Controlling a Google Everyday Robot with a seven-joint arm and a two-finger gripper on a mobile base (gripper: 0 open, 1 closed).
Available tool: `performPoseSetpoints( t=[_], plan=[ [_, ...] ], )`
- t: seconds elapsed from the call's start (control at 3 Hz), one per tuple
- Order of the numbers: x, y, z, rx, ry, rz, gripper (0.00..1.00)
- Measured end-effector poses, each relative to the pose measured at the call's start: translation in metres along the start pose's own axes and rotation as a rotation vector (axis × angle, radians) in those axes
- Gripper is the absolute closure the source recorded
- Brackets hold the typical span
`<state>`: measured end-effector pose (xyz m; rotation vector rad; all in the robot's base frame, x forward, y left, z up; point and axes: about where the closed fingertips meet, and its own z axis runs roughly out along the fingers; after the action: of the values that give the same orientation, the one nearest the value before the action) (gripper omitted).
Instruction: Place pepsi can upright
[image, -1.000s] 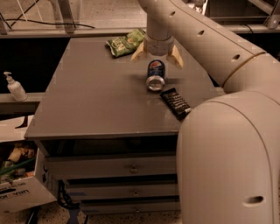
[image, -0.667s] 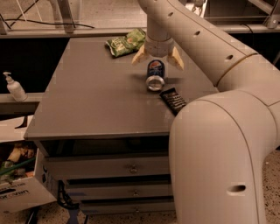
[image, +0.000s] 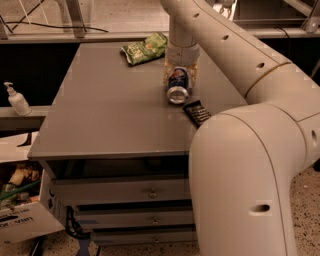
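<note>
My tool (image: 180, 77), spread a moment ago, now is closing around the pepsi can (image: 178, 92) lying on the surface (image: 110, 115), so I judge it ready for uprighting.

A: What sat on the table (image: 107, 115)?
B: Green chip bag (image: 145, 48) at its far edge, black snack bar (image: 197, 112) near its right edge.
A: Off it?
B: Pump bottle (image: 17, 100) stood left of it, cardboard box (image: 22, 220) below-left, drawers (image: 150, 192) under it.
</note>
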<state>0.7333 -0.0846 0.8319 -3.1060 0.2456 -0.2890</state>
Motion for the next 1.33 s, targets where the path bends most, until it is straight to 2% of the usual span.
performPoseSetpoints(
  t=[0.33, 0.67, 1.0, 1.33],
  plan=[
    [0.000, 0.000, 0.001, 0.004, -0.009, 0.000, 0.64],
    [-0.006, -0.003, -0.012, 0.057, -0.014, -0.009, 0.87],
    [-0.016, -0.011, -0.038, 0.163, -0.014, -0.051, 1.00],
    [-0.030, -0.023, -0.064, 0.293, -0.024, -0.095, 1.00]
  ],
)
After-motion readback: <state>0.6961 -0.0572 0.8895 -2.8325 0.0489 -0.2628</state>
